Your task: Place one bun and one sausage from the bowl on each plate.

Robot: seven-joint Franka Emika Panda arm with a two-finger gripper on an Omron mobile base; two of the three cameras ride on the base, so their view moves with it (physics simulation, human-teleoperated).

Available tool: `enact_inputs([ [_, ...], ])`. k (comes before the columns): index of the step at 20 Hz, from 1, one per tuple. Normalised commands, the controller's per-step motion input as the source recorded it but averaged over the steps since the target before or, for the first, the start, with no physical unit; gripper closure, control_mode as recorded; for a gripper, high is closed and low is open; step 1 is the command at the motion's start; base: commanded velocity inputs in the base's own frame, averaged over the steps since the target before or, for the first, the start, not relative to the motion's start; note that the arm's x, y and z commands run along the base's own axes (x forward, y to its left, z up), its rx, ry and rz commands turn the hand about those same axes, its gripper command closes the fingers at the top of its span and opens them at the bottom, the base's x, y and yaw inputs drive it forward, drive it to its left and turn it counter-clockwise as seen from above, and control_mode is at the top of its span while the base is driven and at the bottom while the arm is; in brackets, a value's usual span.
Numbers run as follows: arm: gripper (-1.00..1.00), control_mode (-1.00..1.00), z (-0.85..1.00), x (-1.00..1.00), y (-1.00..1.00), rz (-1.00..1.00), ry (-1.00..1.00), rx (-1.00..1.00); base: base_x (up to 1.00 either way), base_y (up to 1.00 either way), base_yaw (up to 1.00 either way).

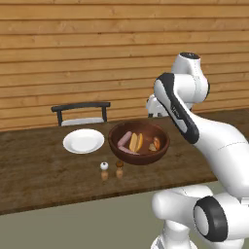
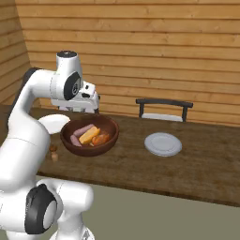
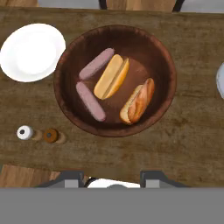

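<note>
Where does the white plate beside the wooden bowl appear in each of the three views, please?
Left base view: white plate left of centre, left of the bowl.
Right base view: at the left edge, partly hidden behind the arm.
Hand view: upper left corner.
Shared landmark: the bowl, beside it in every view.

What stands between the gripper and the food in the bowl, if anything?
Nothing visible does. In the hand view the gripper looks straight down into the open bowl, where two sausages and two buns lie uncovered. The two shakers stand on the table beside the bowl, off that path.
</note>
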Motion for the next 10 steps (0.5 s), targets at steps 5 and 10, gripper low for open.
enact_inputs([
  [5, -1.0, -1.0, -0.45, 0.63, 0.23, 0.0, -0.04, -0.01, 0.0, 0.0, 0.0],
  [10, -1.0, -1.0, -0.72, 0.93, 0.66, 0.01, 0.26, -0.17, 0.0, 0.0, 0.0],
])
